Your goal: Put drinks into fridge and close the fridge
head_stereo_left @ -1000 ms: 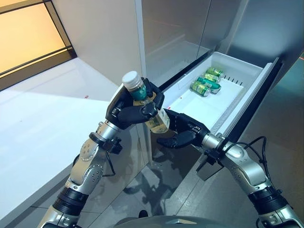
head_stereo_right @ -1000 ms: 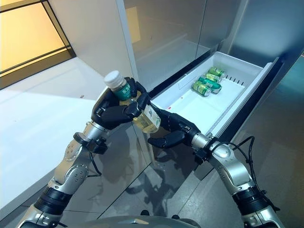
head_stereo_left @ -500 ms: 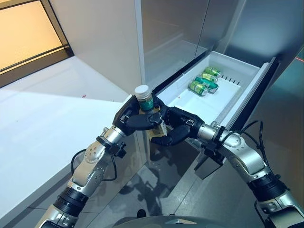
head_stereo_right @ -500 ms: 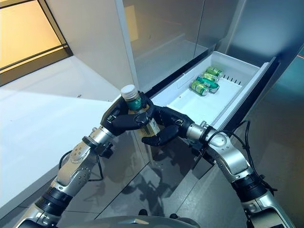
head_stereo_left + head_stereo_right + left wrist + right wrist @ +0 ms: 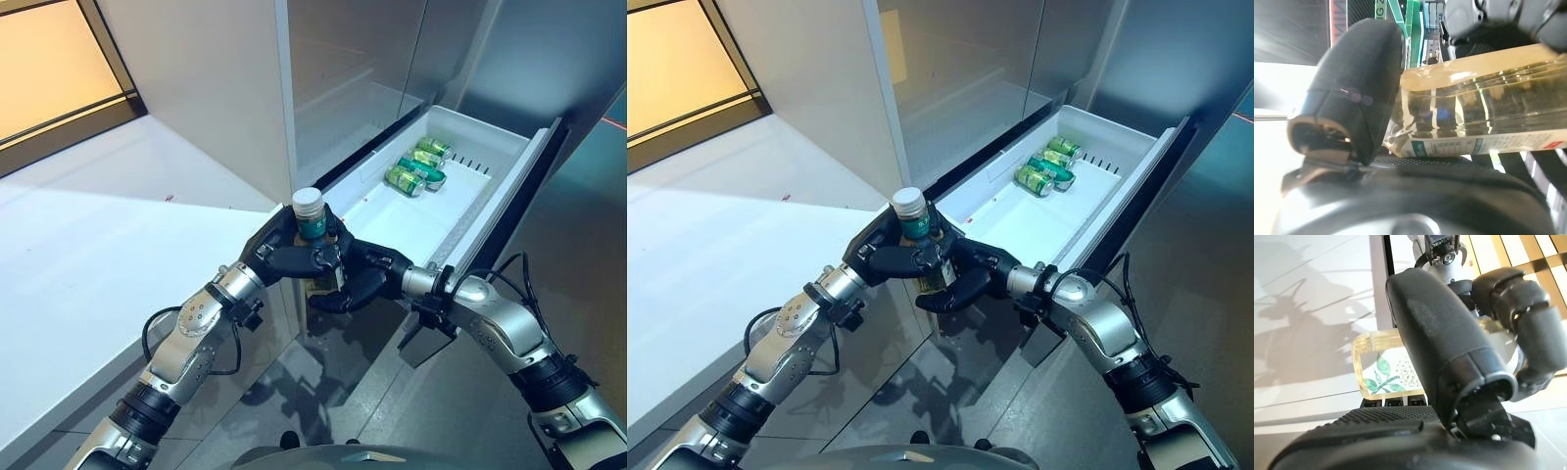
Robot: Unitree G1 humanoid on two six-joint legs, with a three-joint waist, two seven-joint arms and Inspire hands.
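The bottle (image 5: 314, 245) is being held upright by the curled fingers of the left hand (image 5: 284, 257) and right hand (image 5: 358, 279), at the near corner of the open fridge drawer (image 5: 490, 211).

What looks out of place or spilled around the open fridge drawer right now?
Nothing stands out. The clear plastic bottle of pale yellow drink is capped and upright, clasped by both the left hand and right hand beside the white fridge drawer. The green cans lie on their sides at its far end, with no spill visible.
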